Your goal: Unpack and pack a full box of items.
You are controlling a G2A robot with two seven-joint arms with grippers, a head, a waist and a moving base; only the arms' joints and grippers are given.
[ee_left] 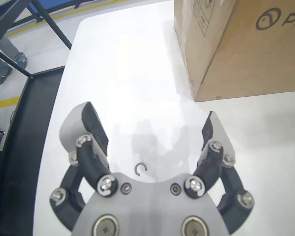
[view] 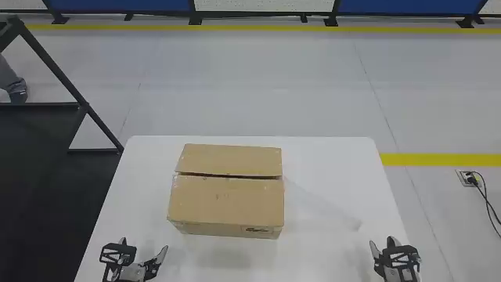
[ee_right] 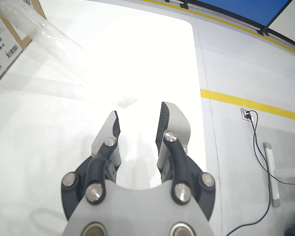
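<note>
**Box shut at mid-counter, both end effectors spread and empty**

Top view: You've got the box (view: 227, 192) sitting approx. mid-counter (view: 344, 164), top flaps down, a seam running across the lid. A clear strip (view: 325, 200) runs off the box's right side and slants down to the counter surface. The left end effector (view: 135, 258) sits at the near left corner of the counter and the right end effector (view: 395, 257) at the near right corner. Both are well apart from the box.

Left wrist view: Your left end effector (ee_left: 151, 121) is spread wide w/ nothing between the fingers (ee_left: 94, 126). It hangs over bare counter (ee_left: 127, 69). A corner of the box (ee_left: 236, 37) stands just ahead of it and off to one side, not touching. A small C-shaped ring (ee_left: 140, 168) shows near the end effector's base; can't tell what it rests on.

Right wrist view: Your right end effector (ee_right: 140, 114) is also parted, w/ a narrower gap than the left, gripping nothing. The clear strip (ee_right: 51, 37) comes down from the labelled side of the box (ee_right: 9, 37), and its loose end (ee_right: 124, 102) lies on the counter (ee_right: 137, 50) just beyond the fingertips. Can't tell if it touches them.
</note>
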